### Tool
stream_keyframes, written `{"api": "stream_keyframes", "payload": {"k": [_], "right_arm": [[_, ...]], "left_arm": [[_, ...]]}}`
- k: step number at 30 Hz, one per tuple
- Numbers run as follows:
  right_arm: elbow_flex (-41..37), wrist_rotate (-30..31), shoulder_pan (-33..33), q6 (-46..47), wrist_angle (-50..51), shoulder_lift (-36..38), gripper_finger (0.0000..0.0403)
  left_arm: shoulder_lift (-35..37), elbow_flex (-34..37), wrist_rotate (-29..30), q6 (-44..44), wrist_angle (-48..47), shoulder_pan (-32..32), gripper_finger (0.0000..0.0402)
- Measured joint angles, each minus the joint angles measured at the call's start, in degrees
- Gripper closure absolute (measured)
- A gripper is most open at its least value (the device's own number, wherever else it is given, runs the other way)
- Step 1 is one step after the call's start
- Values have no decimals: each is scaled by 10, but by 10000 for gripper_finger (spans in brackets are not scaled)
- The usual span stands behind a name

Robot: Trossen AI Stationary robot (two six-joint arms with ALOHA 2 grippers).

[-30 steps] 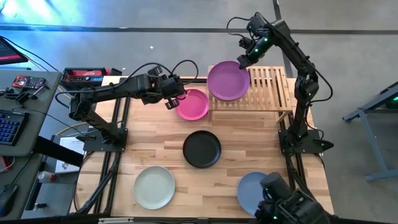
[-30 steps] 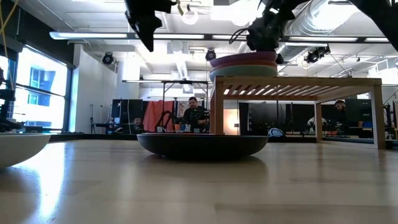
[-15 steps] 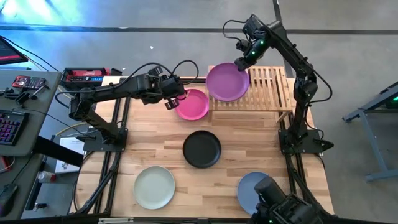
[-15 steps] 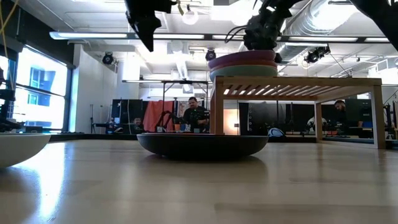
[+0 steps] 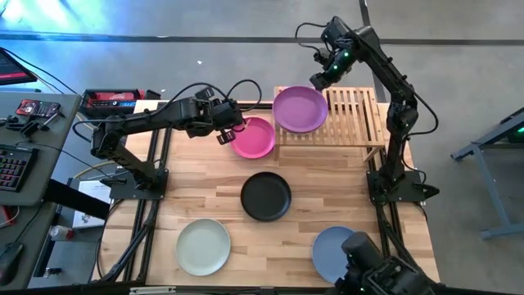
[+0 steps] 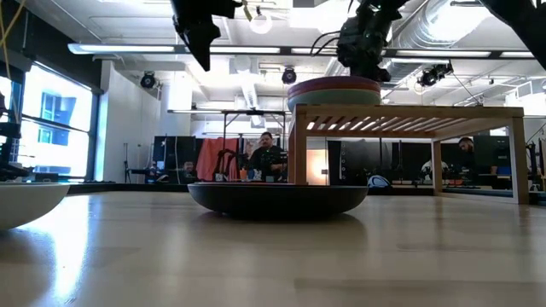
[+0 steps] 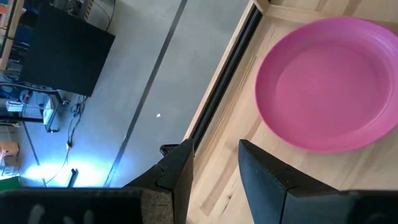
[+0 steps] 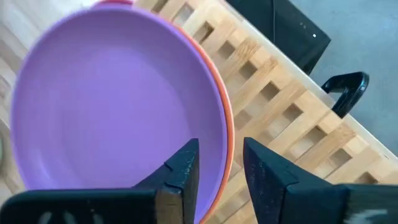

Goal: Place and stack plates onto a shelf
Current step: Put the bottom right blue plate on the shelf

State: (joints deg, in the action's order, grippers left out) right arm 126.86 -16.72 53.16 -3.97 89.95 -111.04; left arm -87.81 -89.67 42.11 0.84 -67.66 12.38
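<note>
Above the purple plate (image 5: 300,109) — right gripper (image 5: 318,79), fingers apart, holding nothing.

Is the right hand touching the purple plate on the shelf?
Touching, or nearly so. The low view shows the right hand down at the purple plate's rim, no gap visible between them.

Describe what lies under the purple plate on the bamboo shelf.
Under the purple plate on the shelf, an orange-red plate shows as a thin rim; the low view shows more stacked below, with light green plainly showing.
</note>
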Motion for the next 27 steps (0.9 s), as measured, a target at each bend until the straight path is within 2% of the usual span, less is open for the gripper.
{"api": "stream_keyframes", "payload": {"k": [3, 9, 12, 21, 27], "right_arm": [[24, -4, 2, 24, 0, 0, 302], [80, -54, -8, 67, 0, 1, 302], [73, -78, -26, 75, -1, 15, 302], [62, -72, -130, 90, 1, 37, 302], [62, -34, -224, 136, 0, 36, 302]], "left_arm": [[0, 0, -5, 4, -3, 0, 284], [0, 0, -96, 50, -39, 3, 284], [0, 2, -120, 70, -47, 4, 284], [-1, 61, -135, 109, -71, 3, 284], [0, 102, -156, 135, -74, 3, 284]]}}
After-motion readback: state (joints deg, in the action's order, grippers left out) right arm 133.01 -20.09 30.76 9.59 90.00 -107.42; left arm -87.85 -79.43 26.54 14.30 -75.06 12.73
